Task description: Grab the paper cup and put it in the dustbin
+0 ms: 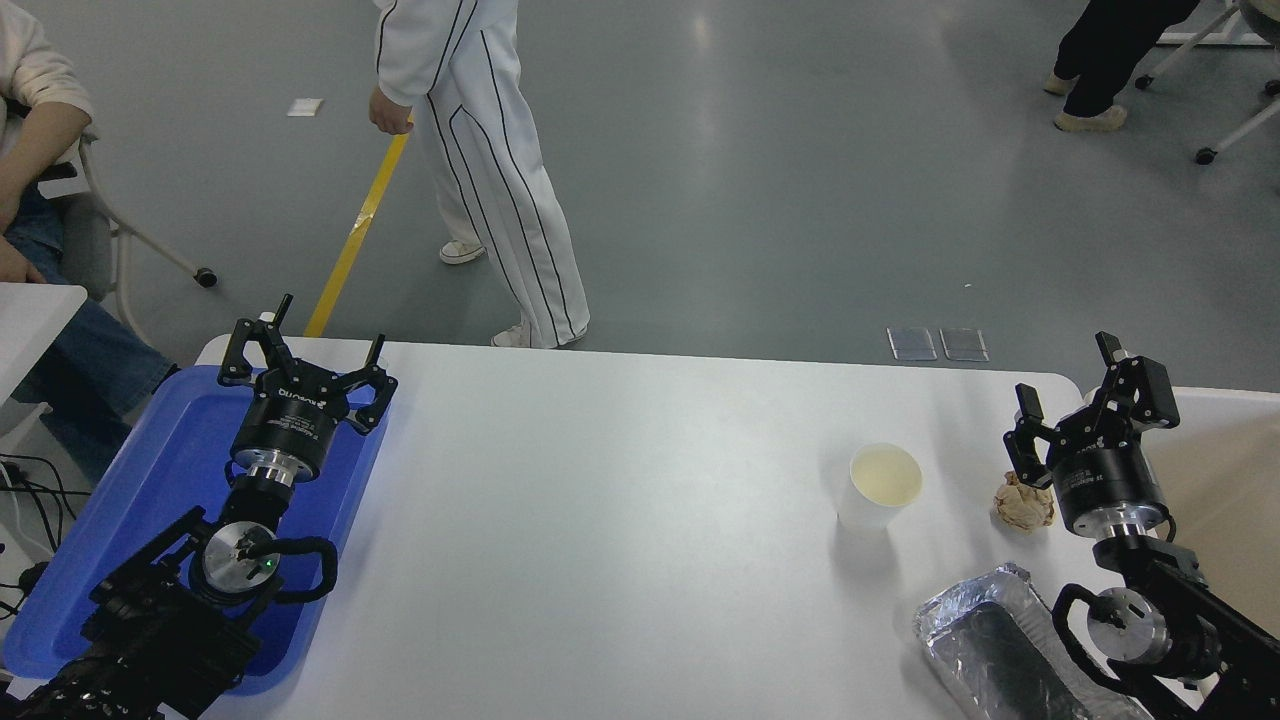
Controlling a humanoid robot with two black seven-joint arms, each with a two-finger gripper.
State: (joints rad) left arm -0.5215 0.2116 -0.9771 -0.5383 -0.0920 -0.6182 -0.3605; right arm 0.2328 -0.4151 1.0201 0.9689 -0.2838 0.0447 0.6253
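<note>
Paper cup (884, 486): we see it upright, right half of the tabletop.
Right gripper (1075, 392): nearer arm, fingers spread, empty; cup lies to its left.
Dustbin (1215, 470): off the tabletop's right edge.
Left gripper (305, 347): open, far-left corner.

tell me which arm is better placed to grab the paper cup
The right. Its open pincer hovers just right of the paper cup, with the dustbin beside it. The left pincer sits far off over the blue tray.

Left gripper (325, 350) parked lower left, fingers spread, right gripper (1070, 385) likewise
</note>
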